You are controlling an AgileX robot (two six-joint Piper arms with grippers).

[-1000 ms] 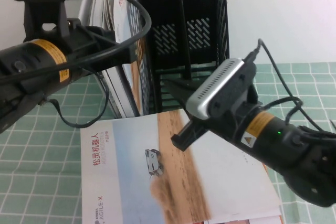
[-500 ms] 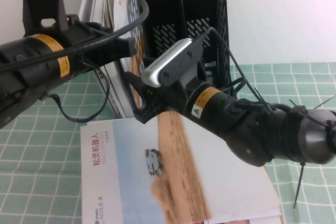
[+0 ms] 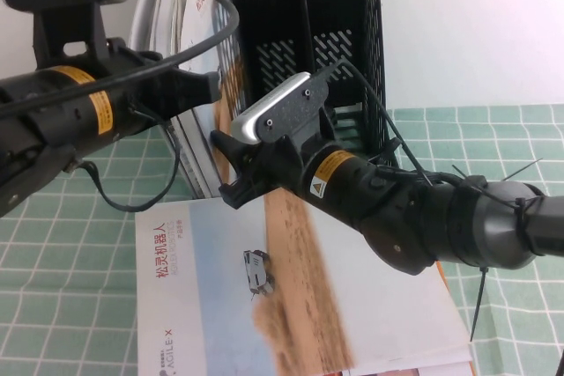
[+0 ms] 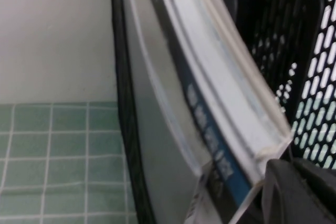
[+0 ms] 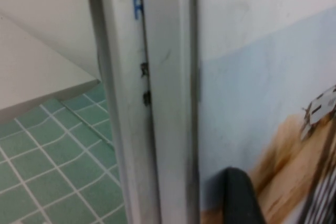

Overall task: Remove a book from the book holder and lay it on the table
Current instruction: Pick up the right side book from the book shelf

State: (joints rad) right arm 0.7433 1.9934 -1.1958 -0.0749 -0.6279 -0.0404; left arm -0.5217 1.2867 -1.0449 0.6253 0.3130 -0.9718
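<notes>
Two arms are seen meeting at the black mesh book holder (image 3: 308,33), which stands upright at the back of the desk (image 3: 62,253), covered by a green checked cloth. Several thin books (image 3: 201,68) are held upright in the holder's left compartment, leaning slightly; their edges fill the left wrist view, where a white-covered one with a blue spine (image 4: 210,124) is seen against the mesh wall.

The left gripper (image 3: 207,87) is positioned at the left side of the holder, level with the standing books and close against them. Only a dark finger tip (image 4: 294,192) is caught in its wrist view, just beside the lower corner of the books; whether the gripper is spread or pressed together cannot be told.

The right gripper (image 3: 231,165) is reached across from the right, in front of the holder, with its tips at the lower part of the standing books. In its wrist view a dark finger (image 5: 239,195) is laid against a cover printed with sky and sand (image 5: 262,103), beside pale book edges. That gripper is spread, not pinching.

One book (image 3: 220,305) is lying flat on the desk in front of the holder, cover up, with red characters, a desert scene and a small vehicle printed on it. The right arm is held above its upper right part.
</notes>
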